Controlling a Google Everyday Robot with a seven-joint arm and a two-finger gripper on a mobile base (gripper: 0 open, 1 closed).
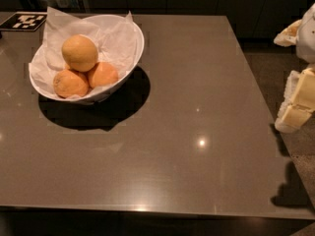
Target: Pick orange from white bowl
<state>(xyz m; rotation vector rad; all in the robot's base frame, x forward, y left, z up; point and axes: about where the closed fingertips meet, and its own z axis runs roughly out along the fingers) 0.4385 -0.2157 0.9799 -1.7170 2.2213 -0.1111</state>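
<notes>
The orange is pale yellowish and the largest fruit. It rests on top of two smaller, deeper-orange fruits in the white bowl. The bowl is lined with crinkled white paper and stands at the table's far left. My gripper is at the right edge of the view, beyond the table's right side and far from the bowl. Its two pale fingers are spread apart and hold nothing.
The dark glossy table stretches from the bowl to the front and right edges. A black-and-white marker tag lies at the far left corner behind the bowl. Dark cabinets run along the back.
</notes>
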